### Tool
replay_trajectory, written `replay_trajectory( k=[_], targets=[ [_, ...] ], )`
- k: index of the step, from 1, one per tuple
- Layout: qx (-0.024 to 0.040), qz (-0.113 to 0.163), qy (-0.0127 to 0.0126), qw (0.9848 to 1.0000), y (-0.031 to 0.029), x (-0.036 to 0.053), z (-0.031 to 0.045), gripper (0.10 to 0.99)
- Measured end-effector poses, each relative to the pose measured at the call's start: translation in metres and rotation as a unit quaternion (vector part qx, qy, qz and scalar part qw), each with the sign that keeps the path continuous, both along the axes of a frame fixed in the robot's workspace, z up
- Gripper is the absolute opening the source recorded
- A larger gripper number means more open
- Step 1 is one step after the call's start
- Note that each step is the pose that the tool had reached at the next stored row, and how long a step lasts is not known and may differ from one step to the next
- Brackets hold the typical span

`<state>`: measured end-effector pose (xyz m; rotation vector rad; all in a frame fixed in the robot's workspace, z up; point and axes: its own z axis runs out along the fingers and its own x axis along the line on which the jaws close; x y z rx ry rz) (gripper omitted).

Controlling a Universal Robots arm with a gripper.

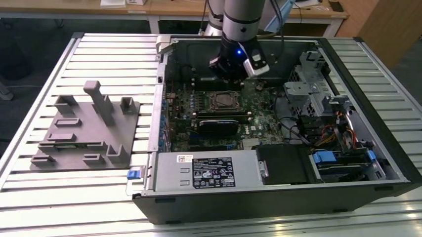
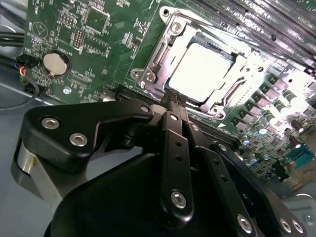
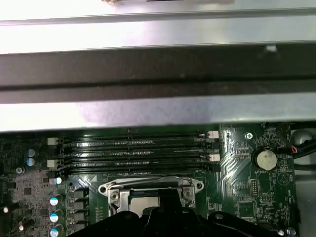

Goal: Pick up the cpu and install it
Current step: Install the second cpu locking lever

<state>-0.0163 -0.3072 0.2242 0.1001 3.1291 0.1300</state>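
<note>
Black two-finger gripper [image 1: 232, 74] hangs inside open black pc case [image 1: 369, 163], just above the green motherboard [image 1: 264, 121]. Room straight over the metal-framed cpu socket [image 2: 197, 66] is open; pale silvery cpu [image 2: 200, 71] lies in it, frame w/ nothing on top. Row of black ram slots [image 3: 133, 150] sits beside socket, low. On the exterior view's right, grey metal drive cage [image 1: 310, 91] & cable bundle [image 1: 329, 133] crowd that side. Grey psu box [image 1: 207, 170] blocks near edge. Outside, grey plastic holder blocks [image 1: 86, 128] on slatted table [image 1: 39, 207], well apart.

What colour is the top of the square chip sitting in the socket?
Pale silvery-white cpu, best in the second wrist view.
</note>
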Motion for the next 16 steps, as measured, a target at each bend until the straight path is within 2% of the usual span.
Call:
replay_trajectory(
  k=[10, 16],
  targets=[
    [-0.0002, 0.0, 0.0001, 1.0, -0.0085, -0.0001, 0.0006, 0.106],
    [0.0, 0.0, 0.0, 1.0, -0.0091, 0.0, 0.009, 0.106]
  ],
)
